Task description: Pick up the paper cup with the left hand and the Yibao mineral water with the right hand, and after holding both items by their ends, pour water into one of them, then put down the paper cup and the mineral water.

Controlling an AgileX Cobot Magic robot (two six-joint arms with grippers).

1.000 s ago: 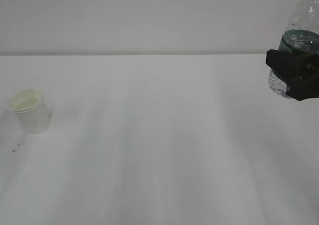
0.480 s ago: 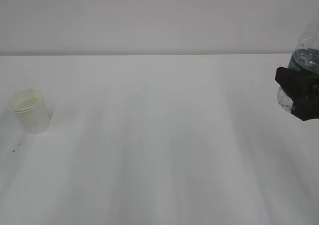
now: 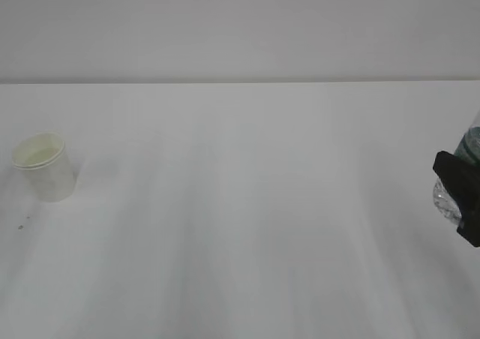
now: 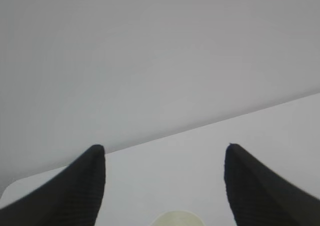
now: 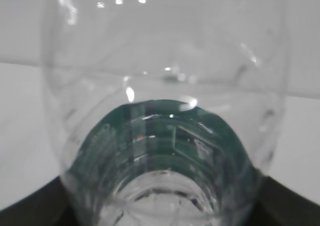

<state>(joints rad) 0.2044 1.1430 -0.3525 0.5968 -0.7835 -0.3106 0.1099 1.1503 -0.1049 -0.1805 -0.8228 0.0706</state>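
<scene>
The paper cup (image 3: 43, 166) stands upright and alone on the white table (image 3: 240, 204) at the far left. In the left wrist view only its cream rim (image 4: 177, 219) shows at the bottom edge. My left gripper (image 4: 164, 148) is open above and in front of the cup, its dark fingers (image 4: 85, 186) spread wide with nothing between them. It is out of the exterior view. The Yibao mineral water (image 3: 472, 145) is at the right edge, half cut off. My right gripper (image 3: 457, 196) is shut on its lower body. The clear ribbed bottle with its green label (image 5: 165, 136) fills the right wrist view.
A plain pale wall (image 3: 240, 24) runs behind the table's far edge. A few tiny dark specks (image 3: 22, 223) lie on the table just in front of the cup.
My right gripper has carried the bottle to the right and downward, so most of it now lies beyond the frame edge. The cup has not moved.
</scene>
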